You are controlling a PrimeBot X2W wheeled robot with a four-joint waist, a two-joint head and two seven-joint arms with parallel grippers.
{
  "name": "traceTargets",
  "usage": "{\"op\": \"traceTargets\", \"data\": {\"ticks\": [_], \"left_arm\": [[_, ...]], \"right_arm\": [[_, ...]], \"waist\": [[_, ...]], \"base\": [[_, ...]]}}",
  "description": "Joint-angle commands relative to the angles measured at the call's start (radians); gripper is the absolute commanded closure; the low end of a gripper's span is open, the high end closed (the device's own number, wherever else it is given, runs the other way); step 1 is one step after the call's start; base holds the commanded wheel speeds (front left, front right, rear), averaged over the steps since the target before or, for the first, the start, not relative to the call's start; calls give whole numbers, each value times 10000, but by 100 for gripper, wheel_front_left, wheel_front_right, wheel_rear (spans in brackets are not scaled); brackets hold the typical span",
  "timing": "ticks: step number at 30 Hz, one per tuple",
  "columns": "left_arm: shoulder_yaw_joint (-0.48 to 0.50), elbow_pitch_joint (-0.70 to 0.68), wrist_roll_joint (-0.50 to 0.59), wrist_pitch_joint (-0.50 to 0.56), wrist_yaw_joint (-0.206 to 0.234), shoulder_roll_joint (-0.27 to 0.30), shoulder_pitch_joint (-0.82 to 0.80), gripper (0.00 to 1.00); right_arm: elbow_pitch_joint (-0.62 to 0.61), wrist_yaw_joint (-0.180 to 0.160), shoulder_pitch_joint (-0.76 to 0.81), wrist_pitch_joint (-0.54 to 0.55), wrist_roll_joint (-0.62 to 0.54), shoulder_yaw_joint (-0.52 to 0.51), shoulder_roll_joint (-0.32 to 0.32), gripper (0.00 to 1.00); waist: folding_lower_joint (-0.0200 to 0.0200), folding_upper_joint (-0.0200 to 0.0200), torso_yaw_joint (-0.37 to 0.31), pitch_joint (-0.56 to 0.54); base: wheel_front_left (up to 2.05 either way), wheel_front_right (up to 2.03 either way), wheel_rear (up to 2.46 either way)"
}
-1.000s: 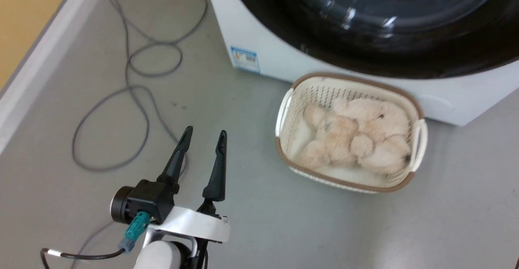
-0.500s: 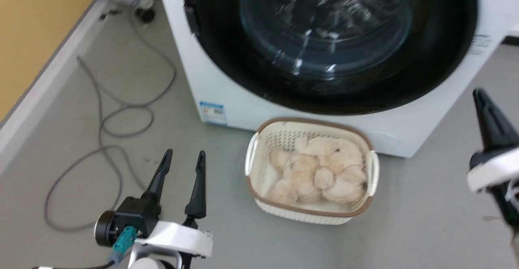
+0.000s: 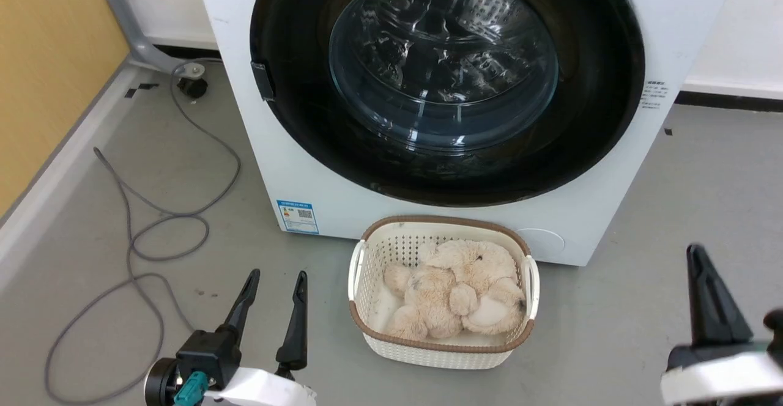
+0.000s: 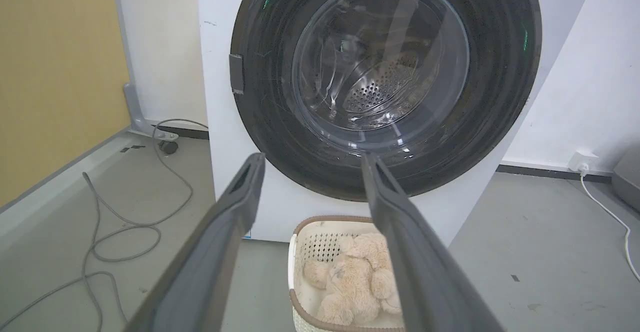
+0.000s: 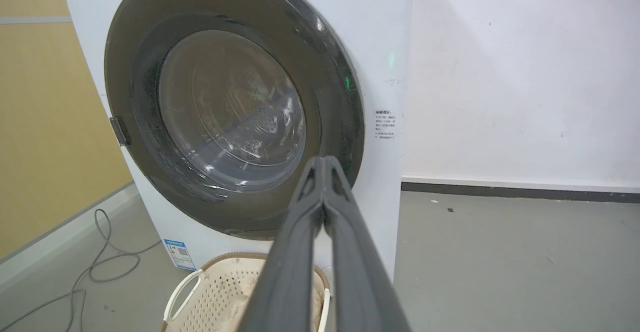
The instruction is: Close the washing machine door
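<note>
Door (image 3: 445, 79) sits flush on the washer's (image 3: 287, 180) front, above a basket (image 3: 440, 220) of plush (image 3: 452, 296). Left end effector (image 3: 277, 274) hovers low with fingers (image 3: 243, 305) parted; right end effector (image 5: 324, 163) has fingers pressed together, both empty.

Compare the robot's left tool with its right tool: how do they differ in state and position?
The left tool has its fingers apart, open; the right tool has its fingers pressed together at the tips, shut. In the head view the left tool lies left of the basket, the right tool right of it, near the picture's edge. Both have long dark fingers, hold nothing, and stand clear of the washing machine door.
</note>
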Motion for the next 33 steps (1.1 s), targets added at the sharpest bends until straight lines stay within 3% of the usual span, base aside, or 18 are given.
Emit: {"op": "traceTargets", "data": {"ticks": [1, 6, 7, 8, 27, 28, 33], "left_arm": [[7, 59, 41, -43, -54, 16, 176, 0], [-46, 151, 91, -44, -66, 22, 283, 0], [-62, 163, 104, -44, -57, 22, 302, 0], [-81, 177, 114, -44, -48, 22, 320, 0], [-256, 182, 166, -44, 172, 19, 428, 0], [-254, 188, 145, 2, 131, 0, 341, 100], [-242, 172, 168, 50, 134, -2, 337, 100]], "right_arm": [[-300, -7, 341, 47, -163, -159, 280, 100], [-928, -7, 1042, 178, -668, -347, 708, 99], [-979, -7, 1147, 213, -799, -366, 759, 28], [-1013, -7, 1235, 243, -907, -371, 801, 0], [-945, -7, 1512, 183, -1078, -275, 1025, 0], [-947, 0, 1388, 257, -1027, -287, 961, 100], [-944, 0, 1367, 296, -1039, -280, 958, 100]], "waist": [[1, -1, -18, -47], [1, -1, 18, -103], [1, -1, 29, -115], [1, -1, 43, -128], [1, -1, 145, -178], [1, -1, 144, -178], [1, -1, 140, -180]], "base": [[0, 0, 0], [0, 0, 0], [0, 0, 0], [0, 0, 0], [0, 0, 0], [0, 0, 0], [0, 0, 0]]}}
